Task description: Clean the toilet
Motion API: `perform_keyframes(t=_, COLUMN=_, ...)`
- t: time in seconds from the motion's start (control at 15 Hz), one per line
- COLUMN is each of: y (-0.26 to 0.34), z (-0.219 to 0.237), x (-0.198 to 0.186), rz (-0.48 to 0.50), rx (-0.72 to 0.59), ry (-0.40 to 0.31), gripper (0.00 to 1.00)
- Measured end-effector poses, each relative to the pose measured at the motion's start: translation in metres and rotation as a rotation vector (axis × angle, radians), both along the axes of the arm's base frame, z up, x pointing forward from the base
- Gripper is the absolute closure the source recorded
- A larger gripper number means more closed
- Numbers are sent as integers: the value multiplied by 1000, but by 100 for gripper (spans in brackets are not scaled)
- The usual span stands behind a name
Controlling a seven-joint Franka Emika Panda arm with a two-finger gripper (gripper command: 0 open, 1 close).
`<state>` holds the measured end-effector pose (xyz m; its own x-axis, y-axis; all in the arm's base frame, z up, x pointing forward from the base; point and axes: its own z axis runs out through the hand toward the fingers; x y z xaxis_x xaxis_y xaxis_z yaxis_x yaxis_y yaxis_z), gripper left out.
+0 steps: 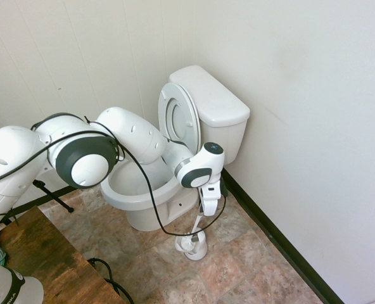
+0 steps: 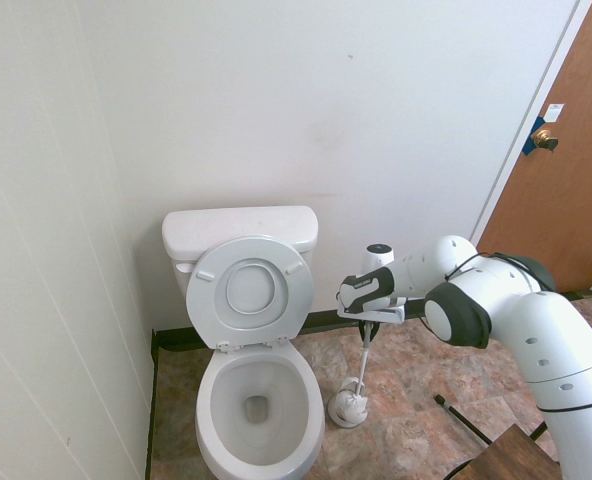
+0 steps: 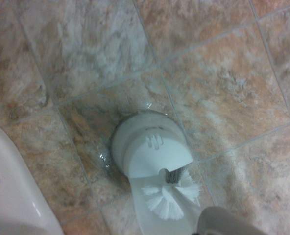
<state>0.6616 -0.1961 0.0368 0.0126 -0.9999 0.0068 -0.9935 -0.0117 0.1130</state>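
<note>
Toilet (image 2: 256, 400) stands in the corner against the back wall, seat and lid (image 2: 251, 292) raised against the tank (image 2: 238, 232), bowl open. Just beside its base on the tiled floor (image 1: 238, 266) sits a small white brush holder (image 2: 348, 408). The gripper (image 2: 370, 322) points straight down above it, jaws closed on the upright handle of the toilet brush (image 1: 202, 218). From the wrist camera the white bristles (image 3: 170, 196) show at the holder's opening, with the bowl's edge nearby.
</note>
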Motion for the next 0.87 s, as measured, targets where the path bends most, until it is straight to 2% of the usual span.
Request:
perform_keyframes(t=0.6, y=-14, z=-35, x=29, rz=-17, rx=23, ry=-7, gripper=100)
perform_keyframes(t=0.87, y=-23, z=-48, x=35, rz=-27, rx=40, ry=18, gripper=100)
